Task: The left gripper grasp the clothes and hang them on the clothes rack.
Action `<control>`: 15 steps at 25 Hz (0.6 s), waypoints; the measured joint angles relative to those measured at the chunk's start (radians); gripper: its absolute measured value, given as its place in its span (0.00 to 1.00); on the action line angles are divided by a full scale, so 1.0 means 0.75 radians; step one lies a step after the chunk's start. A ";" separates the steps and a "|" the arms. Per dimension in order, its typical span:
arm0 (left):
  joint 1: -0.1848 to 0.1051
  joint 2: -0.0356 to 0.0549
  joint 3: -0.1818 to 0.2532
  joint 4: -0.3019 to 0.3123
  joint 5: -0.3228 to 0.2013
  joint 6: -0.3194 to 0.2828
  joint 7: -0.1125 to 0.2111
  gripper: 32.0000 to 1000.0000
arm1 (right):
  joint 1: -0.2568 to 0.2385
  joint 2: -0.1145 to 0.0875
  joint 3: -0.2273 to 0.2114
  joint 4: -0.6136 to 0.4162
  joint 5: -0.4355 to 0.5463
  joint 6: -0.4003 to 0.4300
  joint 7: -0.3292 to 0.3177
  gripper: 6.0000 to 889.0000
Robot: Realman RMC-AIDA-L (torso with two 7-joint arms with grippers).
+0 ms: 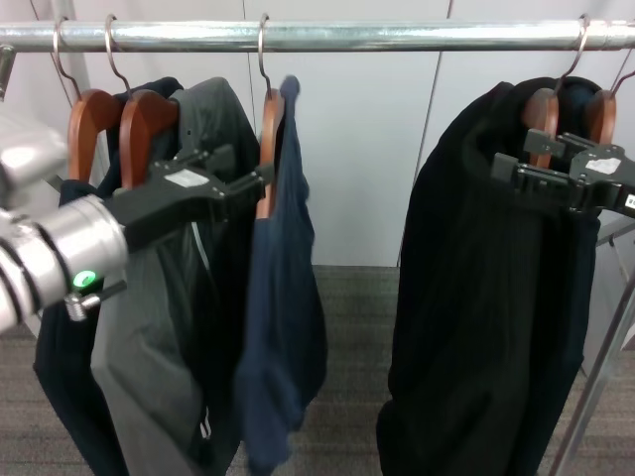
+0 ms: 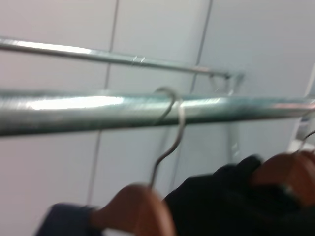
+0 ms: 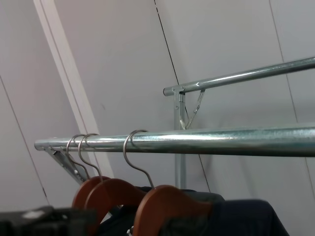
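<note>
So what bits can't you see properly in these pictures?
- Head view: the left gripper fingertips, hidden against the clothes and hanger.
- Head view: the clothes' front, turned edge-on; hem cut off by the bottom edge.
- Left wrist view: hanger hook on the clothes rack, blurred.
- Head view: right gripper fingers, lost against the black garment.
</note>
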 joint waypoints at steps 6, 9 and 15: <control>0.032 0.004 -0.213 -0.002 0.000 0.379 -0.001 0.63 | 0.002 -0.004 -0.006 0.000 0.000 -0.015 0.006 0.92; 0.036 0.003 -0.248 -0.003 0.001 0.453 -0.001 0.63 | 0.006 -0.004 -0.008 -0.005 0.000 -0.016 0.009 0.92; 0.039 0.003 -0.251 -0.004 0.011 0.498 0.023 0.63 | 0.052 -0.007 -0.030 -0.012 -0.010 -0.016 0.054 0.92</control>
